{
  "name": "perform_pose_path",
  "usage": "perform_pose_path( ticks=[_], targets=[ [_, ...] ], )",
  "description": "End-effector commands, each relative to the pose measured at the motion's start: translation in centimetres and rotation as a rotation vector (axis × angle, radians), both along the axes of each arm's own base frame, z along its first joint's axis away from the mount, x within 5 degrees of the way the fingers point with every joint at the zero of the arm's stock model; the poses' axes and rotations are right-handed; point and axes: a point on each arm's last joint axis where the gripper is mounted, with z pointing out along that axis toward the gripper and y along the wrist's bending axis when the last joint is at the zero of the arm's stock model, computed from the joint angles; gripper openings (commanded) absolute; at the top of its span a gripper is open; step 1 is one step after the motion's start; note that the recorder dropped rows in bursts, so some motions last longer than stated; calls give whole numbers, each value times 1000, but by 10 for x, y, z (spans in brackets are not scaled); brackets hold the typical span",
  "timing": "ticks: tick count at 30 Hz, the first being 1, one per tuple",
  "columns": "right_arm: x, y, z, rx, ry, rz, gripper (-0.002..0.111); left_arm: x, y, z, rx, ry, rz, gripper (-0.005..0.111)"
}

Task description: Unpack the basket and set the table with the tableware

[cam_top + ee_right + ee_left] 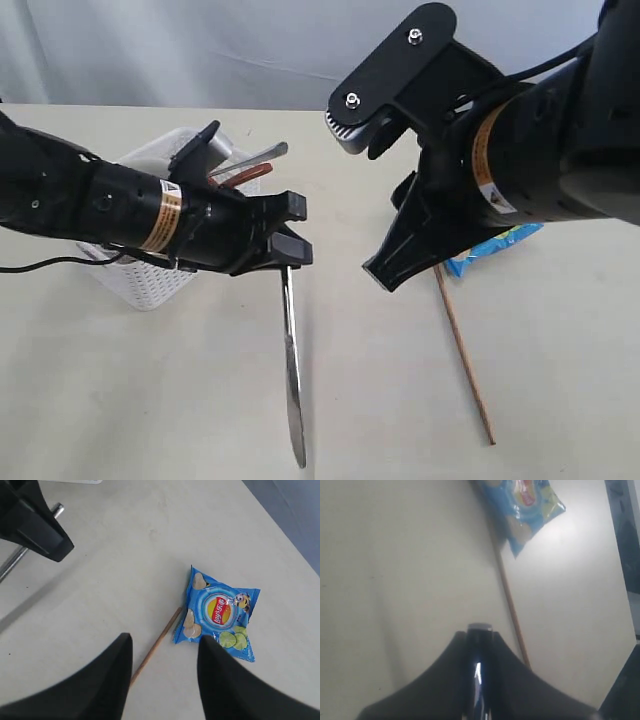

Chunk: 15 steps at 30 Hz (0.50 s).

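Underneath: pale cream matte tabletop.
Behind: pale grey curtain.
Left gripper: clamping long steel knife.
Right gripper: fingers apart.

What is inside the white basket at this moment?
A steel utensil handle and a dark red utensil stick up out of the basket. The left arm crosses in front and covers part of the interior, but a pale round dish also shows inside, behind the arm.

Behind the table stood a pale grey-white backdrop, faintly folded like cloth, though whether it was curtain or wall could not be told. The tabletop was plain matte cream, evenly lit, with only soft shadows. Past one edge, in the right wrist view, lay a dull blue-grey surface.
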Motion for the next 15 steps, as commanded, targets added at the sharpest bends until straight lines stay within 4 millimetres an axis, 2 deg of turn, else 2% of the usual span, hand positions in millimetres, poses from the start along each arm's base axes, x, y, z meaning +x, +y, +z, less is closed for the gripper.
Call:
perform_pose_path(
  ticks=[1, 3, 11, 15],
  targets=[
    [1, -3, 2, -1, -12, -16, 41, 7, -9, -7, -36, 54, -30, 0],
    [1, -3, 2, -1, -12, -16, 41, 9, -9, -12, -45, 74, -40, 0],
    [2, -4, 2, -7, -18, -16, 41, 24, 14, -23, -34, 103, 6, 0],
    [2, -4, 2, -7, -18, -16, 41, 26, 17, -31, -9, 111, 11, 0]
  ],
)
